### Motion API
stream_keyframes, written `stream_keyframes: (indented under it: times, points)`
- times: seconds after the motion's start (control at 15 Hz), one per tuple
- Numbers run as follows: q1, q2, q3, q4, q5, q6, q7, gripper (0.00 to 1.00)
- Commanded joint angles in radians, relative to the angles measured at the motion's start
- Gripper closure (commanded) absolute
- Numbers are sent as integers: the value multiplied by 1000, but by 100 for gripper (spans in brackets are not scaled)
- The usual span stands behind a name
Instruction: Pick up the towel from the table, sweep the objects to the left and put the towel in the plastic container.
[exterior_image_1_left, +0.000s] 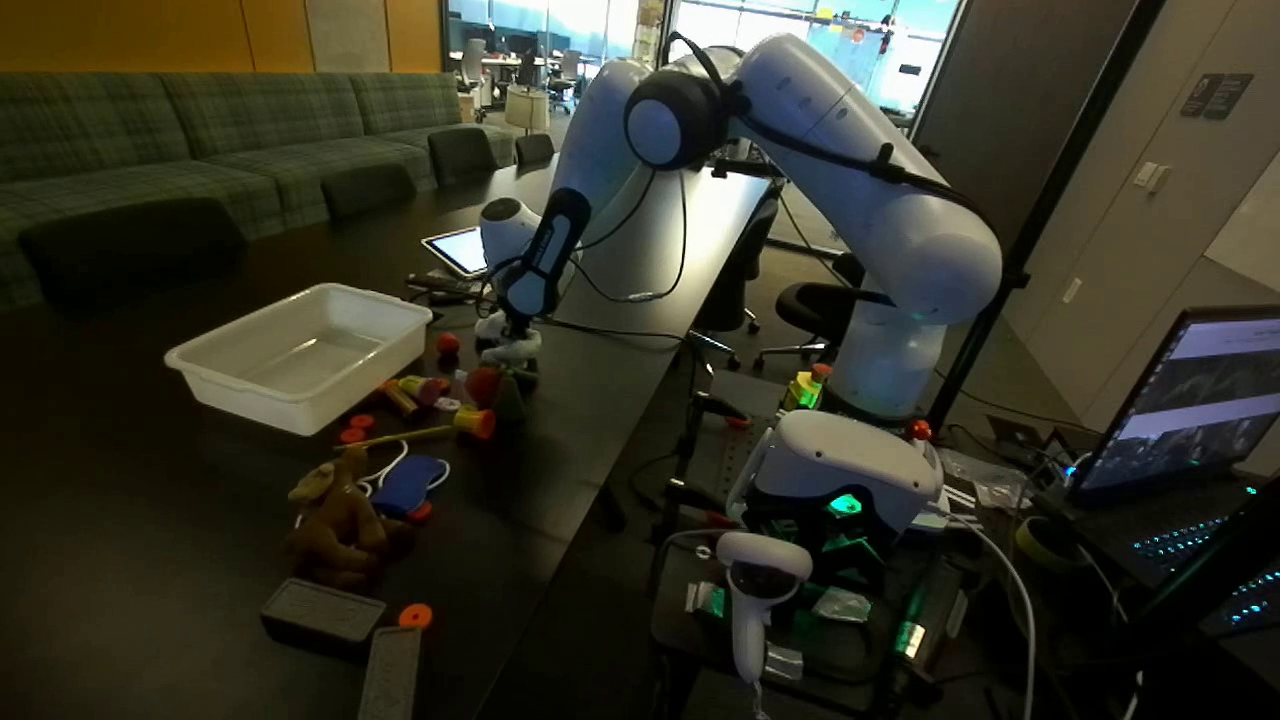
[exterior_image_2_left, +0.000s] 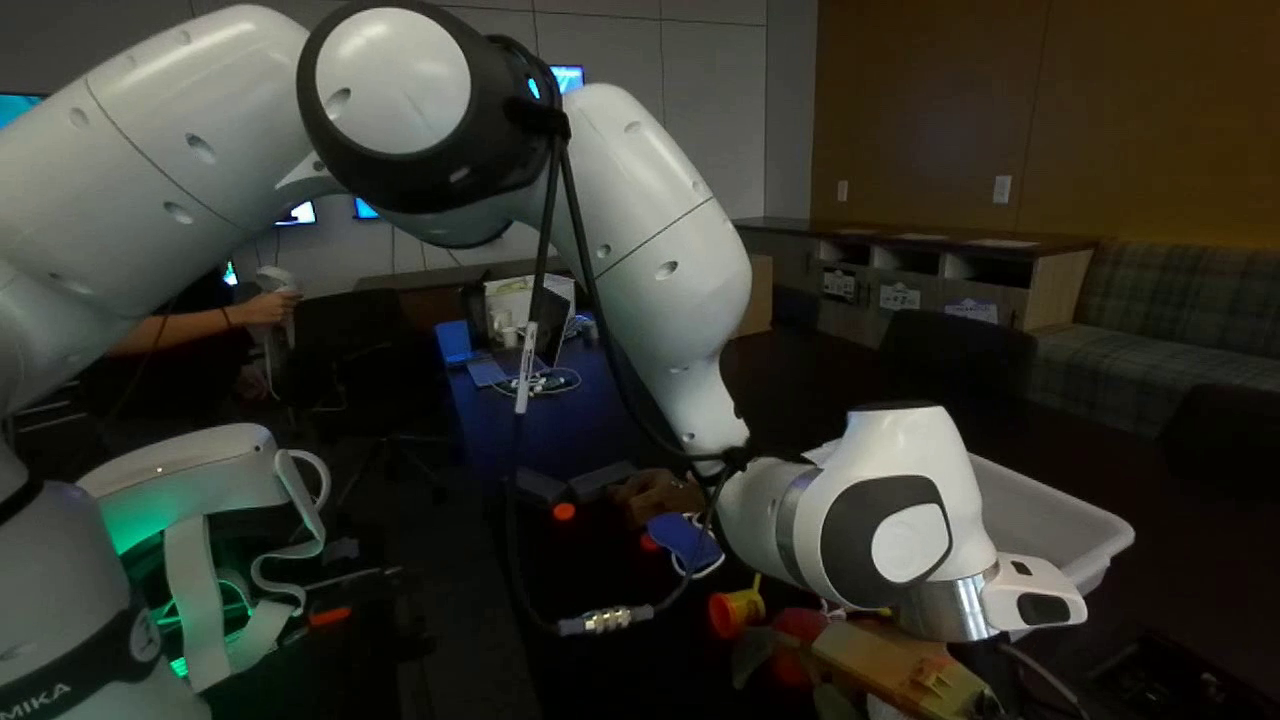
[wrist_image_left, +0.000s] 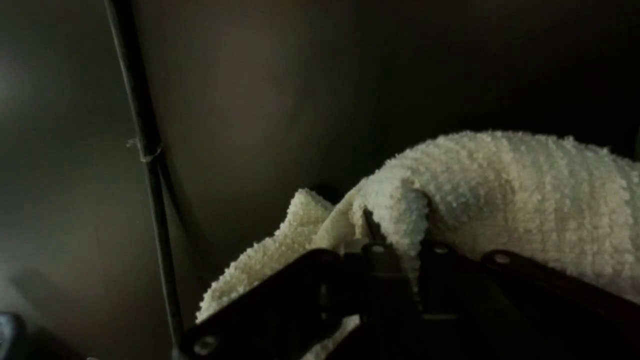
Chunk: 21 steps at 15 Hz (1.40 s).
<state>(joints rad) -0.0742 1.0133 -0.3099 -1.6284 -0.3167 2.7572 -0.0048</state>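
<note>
In an exterior view, see two dark blocks nearest, toward the close end of the desk, with an orange ring just beside both. Beyond, find a brown animal, then a blue pad with white loops. Farther on, see red rings, a yellow stick and an orange cup, then more toys bunched beside the tub, between its wall and the robot-side edge of the desk. Just past most of the toys, find the towel outside the tub, near its far robot-side corner, pinched in the jaws. In the wrist view, see its cream folds caught between the jaws, pressed together there, and a black cable apart from them. Cannot tell about contact between towel and desk. Farther along the desk, see a tablet with a lit screen, then dark chairs along the opposite edge, and a plaid sofa beyond.
</note>
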Motion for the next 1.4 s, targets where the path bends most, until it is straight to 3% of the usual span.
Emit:
stream_keyframes:
  times: [0.0,0.53,0.73,1.07,1.33]
  points:
    - [-1,2,-17,-48,-46,2,-79,94]
    - [63,-82,-33,-246,-134,15,-84,94]
    - [84,-132,-10,-323,-143,7,-92,94]
    - [185,-168,5,-409,-141,50,-21,94]
    - [298,-142,17,-395,-117,72,105,94]
